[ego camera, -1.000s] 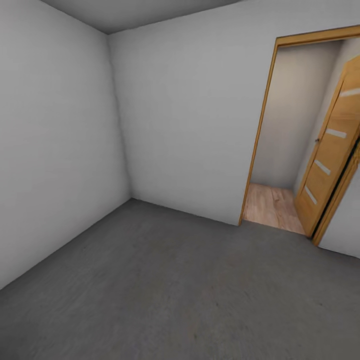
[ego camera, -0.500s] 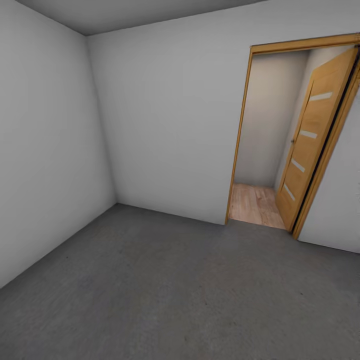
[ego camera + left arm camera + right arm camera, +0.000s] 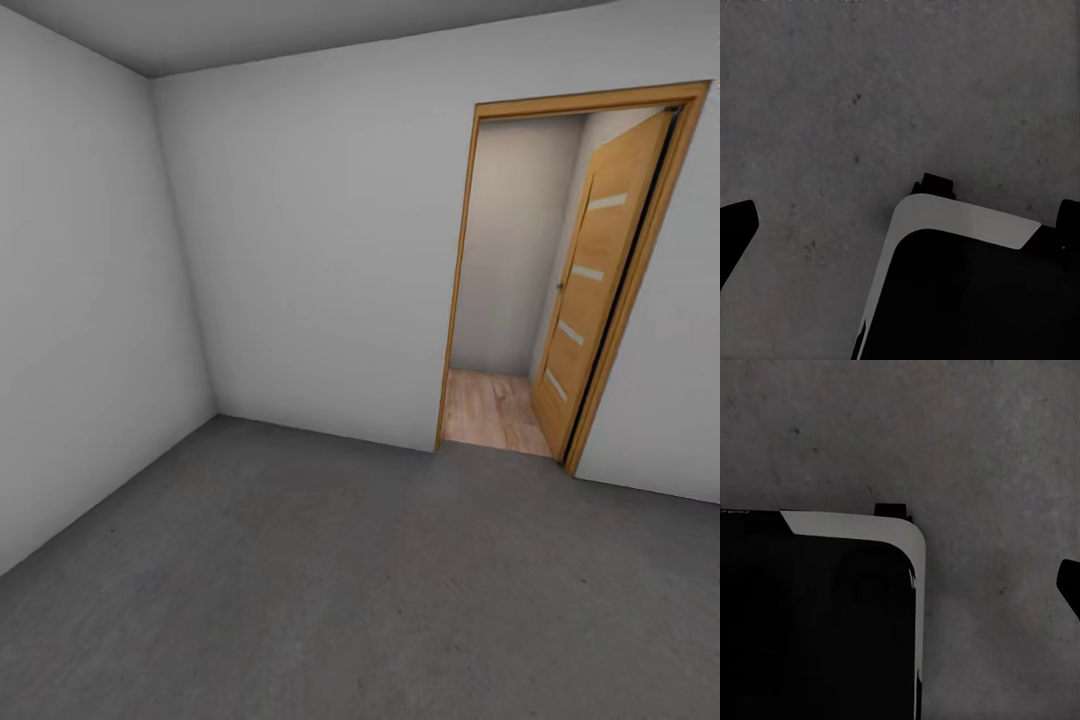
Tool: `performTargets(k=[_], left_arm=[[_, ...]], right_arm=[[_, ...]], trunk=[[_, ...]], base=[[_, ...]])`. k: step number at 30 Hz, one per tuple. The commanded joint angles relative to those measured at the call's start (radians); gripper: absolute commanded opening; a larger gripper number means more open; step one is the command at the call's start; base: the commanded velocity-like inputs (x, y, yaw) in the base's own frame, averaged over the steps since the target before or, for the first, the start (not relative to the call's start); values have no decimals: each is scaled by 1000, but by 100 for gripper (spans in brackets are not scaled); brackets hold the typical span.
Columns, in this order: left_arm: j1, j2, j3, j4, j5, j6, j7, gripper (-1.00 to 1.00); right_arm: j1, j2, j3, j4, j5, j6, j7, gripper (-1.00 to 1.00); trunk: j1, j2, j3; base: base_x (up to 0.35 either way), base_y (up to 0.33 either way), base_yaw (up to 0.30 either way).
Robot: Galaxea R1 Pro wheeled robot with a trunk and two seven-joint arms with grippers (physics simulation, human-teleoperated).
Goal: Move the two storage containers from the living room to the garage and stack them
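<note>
Nearest, both wrist cameras look straight down at the floor (image 3: 832,90), a dark grey, matte, speckled surface like concrete. In the left wrist view, a black body with a white rounded edge (image 3: 945,225) — part of the robot itself — covers one corner, and two dark fingertips poke in, one at the frame's left edge and one at its right. The right wrist view gives a mirrored scene: the same kind of black, white-edged body (image 3: 870,529) and one dark fingertip (image 3: 1069,581) at the edge. With only one tip visible in the right wrist view, I cannot tell how wide that gripper stands.

The head view adds the room itself — the garage: the grey floor (image 3: 300,580) stretches ahead to plain white walls (image 3: 310,250) meeting in a corner, under a grey ceiling (image 3: 280,25). Farther off to the right, a wooden door (image 3: 590,280) stands swung open in its wooden frame (image 3: 455,290). Beyond the doorway lies a strip of light wood plank floor (image 3: 490,410) and a pale wall.
</note>
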Motion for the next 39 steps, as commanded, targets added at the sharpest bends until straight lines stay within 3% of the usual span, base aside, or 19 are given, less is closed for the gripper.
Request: performTargets(k=[1,24,39], left_arm=[[-1,0,4,1,4,-4,1,100],[-1,-2,4,2,5,-4,1,100],[-1,-2,4,2,6,-4,2,100]], right_arm=[[-1,0,8,3,-11,-6,5,100],[-1,3,10,3,-4,-6,4,100],[-1,4,7,3,-9,-6,-2,100]], trunk=[[0,-1,-1],[0,-1,13],[0,-1,13]], base=[[0,0,-24],[0,0,-4],[0,0,-253]])
